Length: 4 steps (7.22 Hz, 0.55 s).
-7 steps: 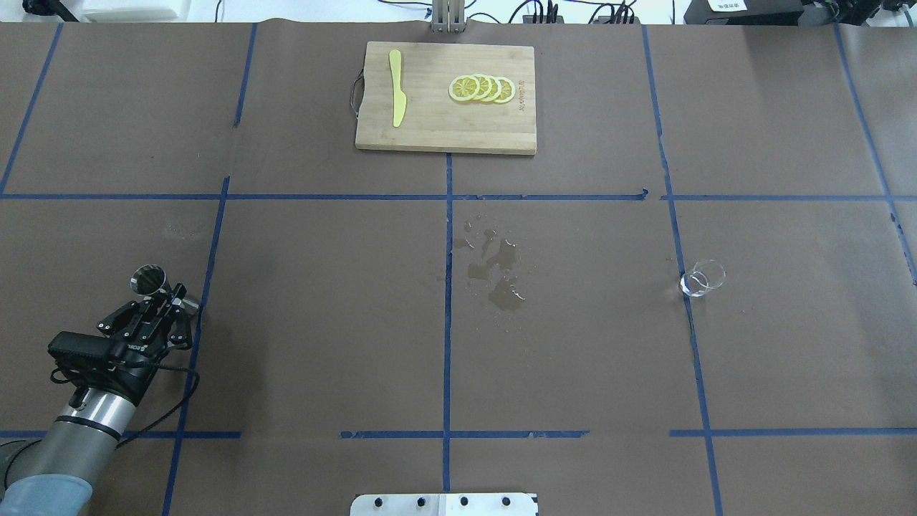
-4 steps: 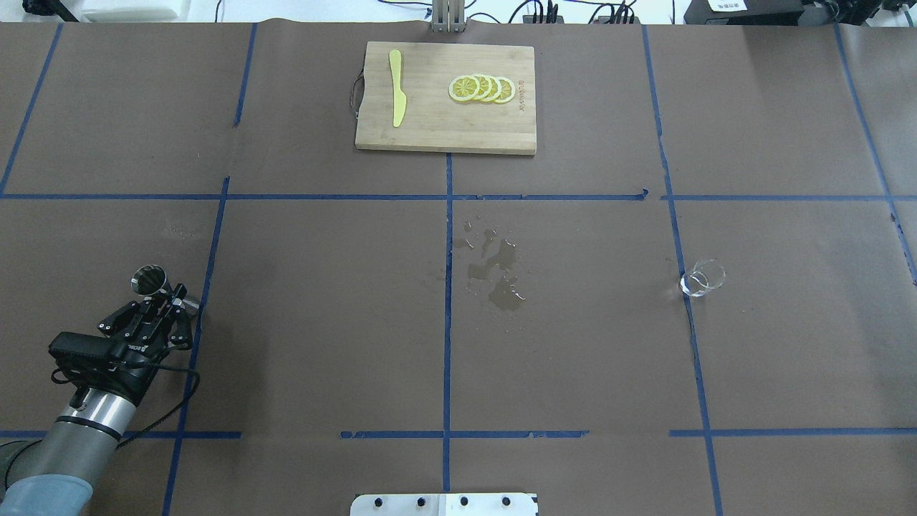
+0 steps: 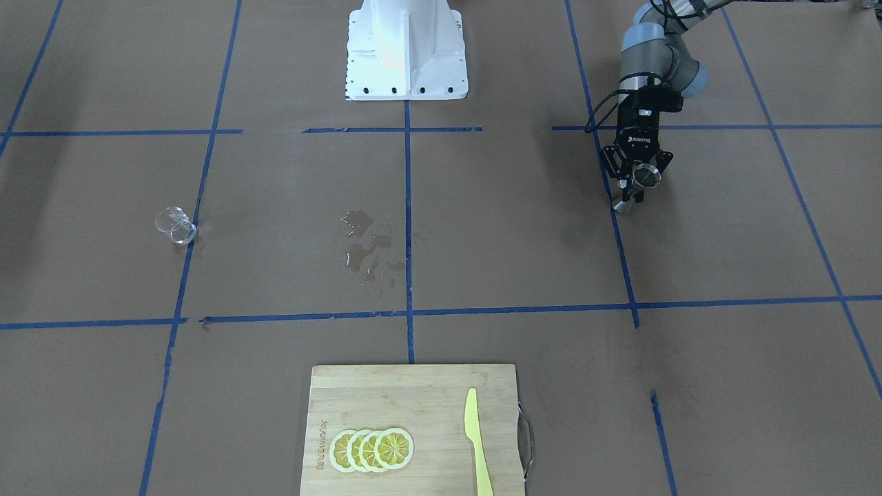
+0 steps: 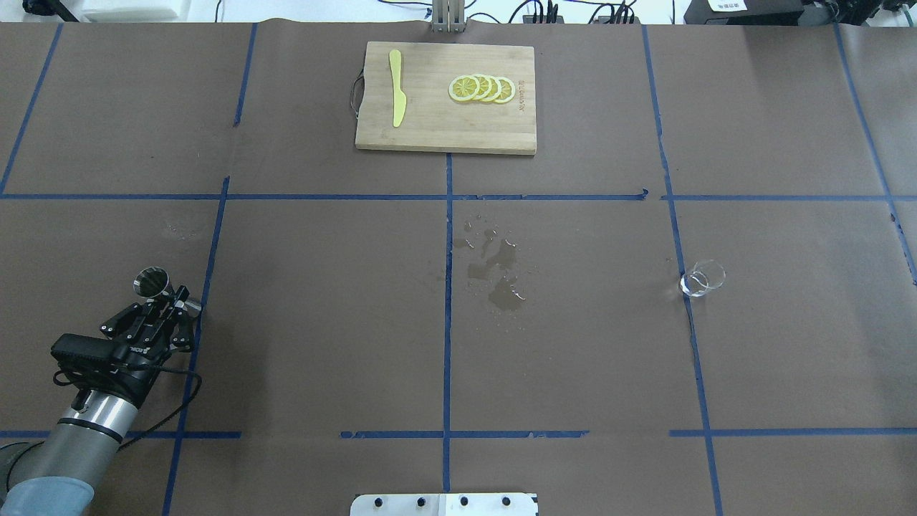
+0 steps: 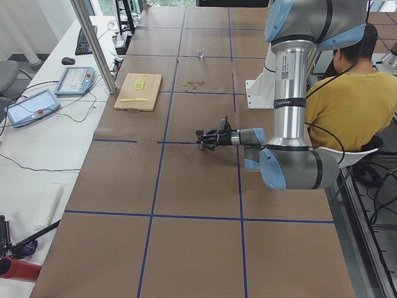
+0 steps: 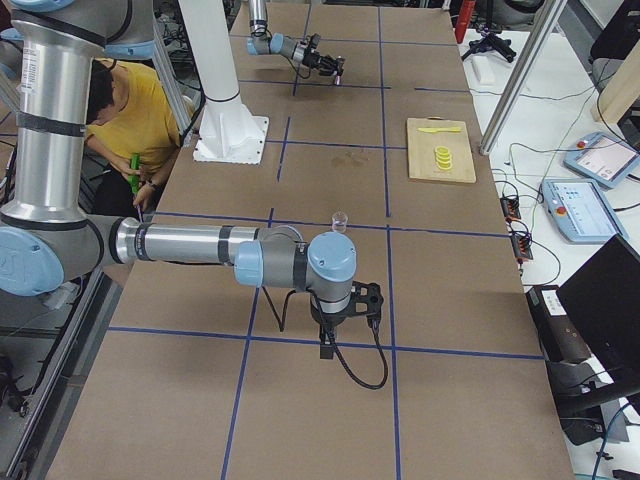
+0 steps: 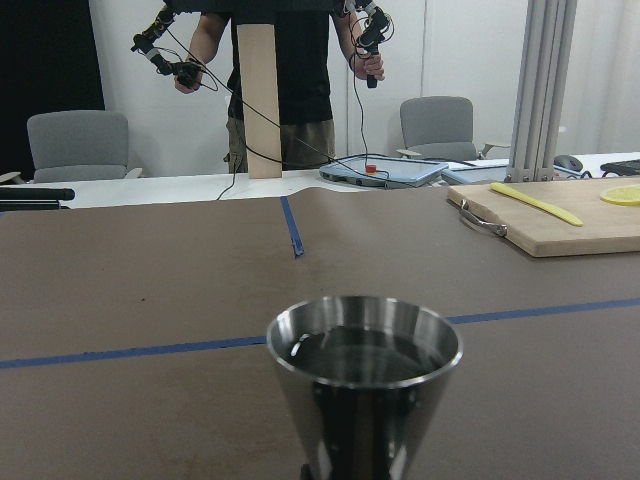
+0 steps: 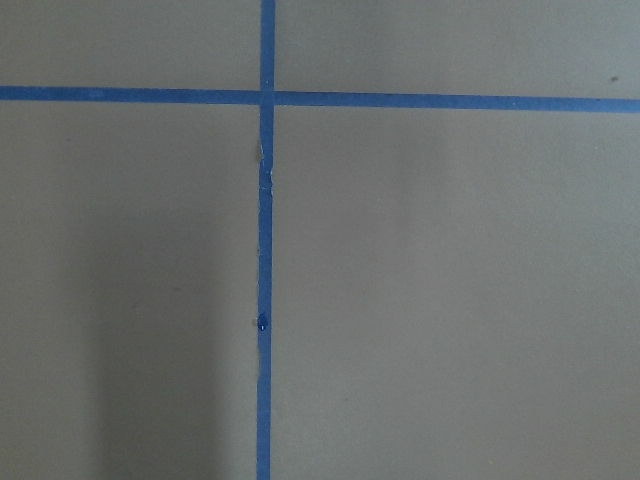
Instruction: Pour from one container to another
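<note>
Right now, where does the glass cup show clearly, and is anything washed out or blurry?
Overhead: the glass cup is only faint bright rings, nearly see-through. Front-facing: the same, and the white robot base is washed out. Left wrist: the jigger is sharp, its rim glinting. Right wrist: a soft shadow at left.
</note>
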Available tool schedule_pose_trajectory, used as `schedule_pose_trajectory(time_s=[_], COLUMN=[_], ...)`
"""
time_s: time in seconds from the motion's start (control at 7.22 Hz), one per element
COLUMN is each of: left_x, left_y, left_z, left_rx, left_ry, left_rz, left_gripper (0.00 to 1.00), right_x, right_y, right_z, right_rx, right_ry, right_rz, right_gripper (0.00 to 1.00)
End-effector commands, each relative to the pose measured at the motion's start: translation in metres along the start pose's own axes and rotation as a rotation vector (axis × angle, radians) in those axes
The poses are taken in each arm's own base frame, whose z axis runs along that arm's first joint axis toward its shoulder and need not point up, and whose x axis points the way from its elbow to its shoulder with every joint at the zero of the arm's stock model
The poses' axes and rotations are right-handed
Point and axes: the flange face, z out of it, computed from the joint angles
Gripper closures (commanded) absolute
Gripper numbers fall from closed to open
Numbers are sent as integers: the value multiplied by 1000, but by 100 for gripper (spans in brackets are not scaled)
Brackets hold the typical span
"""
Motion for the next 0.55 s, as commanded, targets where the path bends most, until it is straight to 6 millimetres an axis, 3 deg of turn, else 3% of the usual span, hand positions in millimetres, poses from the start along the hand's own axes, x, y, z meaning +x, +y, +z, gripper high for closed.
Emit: schedule_pose_trajectory(time_s=[0.0,0.42], left_x=[0,0], left_y=[0,0], left_z=[0,0], left_rx=[0,0], left_ry=[0,0], left_rz=[-1,-1], left_gripper=[76,75], right_x=[0,0], right_y=[0,0], right_z=[0,0], right_rx=[0,1], right_ry=[-1,1], right_rz=[0,-1], right_gripper=[0,0])
